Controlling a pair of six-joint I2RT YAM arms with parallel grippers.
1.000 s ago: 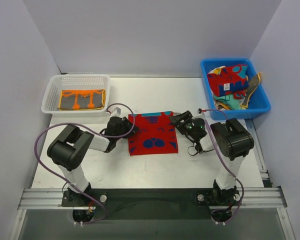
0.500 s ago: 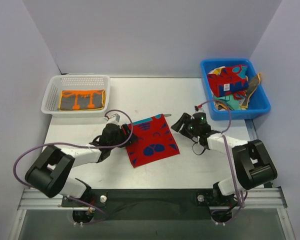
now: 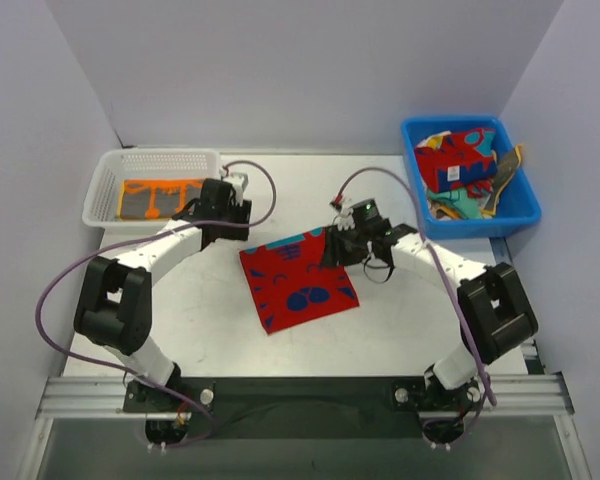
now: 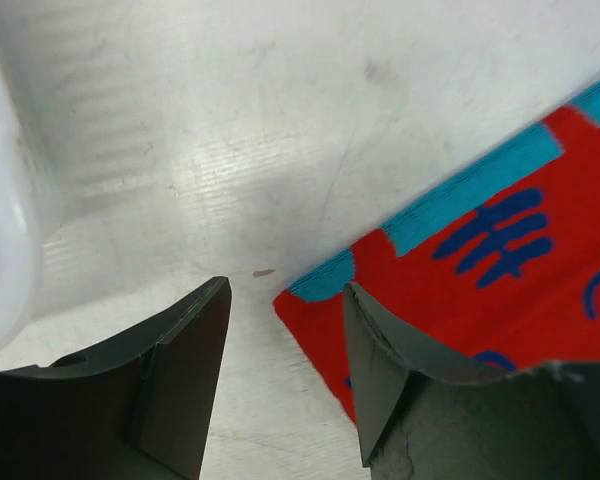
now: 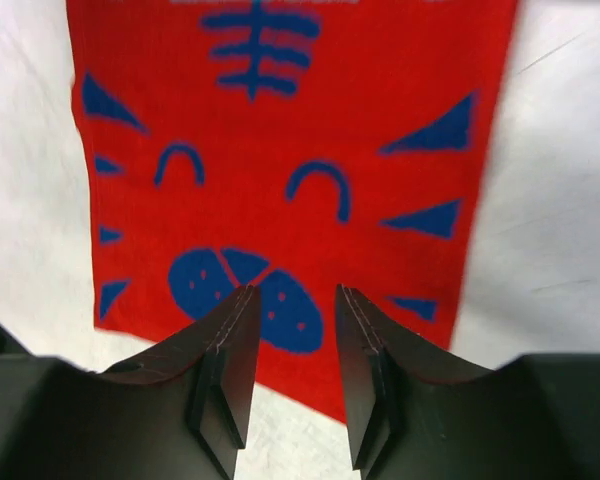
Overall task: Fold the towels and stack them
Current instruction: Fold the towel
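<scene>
A red towel [image 3: 296, 280] with blue and teal shapes lies flat and skewed on the table. My left gripper [image 3: 230, 215] is open and empty, above the table between the basket and the towel's far left corner; in the left wrist view the gripper [image 4: 285, 300] hangs just off that teal-edged corner of the towel [image 4: 480, 270]. My right gripper [image 3: 338, 247] is open and empty over the towel's far right edge; in the right wrist view the gripper [image 5: 292, 340] sits above the towel's printed face [image 5: 280, 150]. A folded orange and grey towel [image 3: 160, 197] lies in the white basket.
The white mesh basket [image 3: 110, 170] stands at the back left, its rim showing in the left wrist view [image 4: 0, 260]. The blue bin [image 3: 515, 215] at the back right holds several crumpled towels [image 3: 460, 158]. Walls close the back and both sides.
The towel has been let go and lies turned and shifted left. My left gripper has moved up from its left edge toward the basket. My right gripper has moved left over its far right edge.
</scene>
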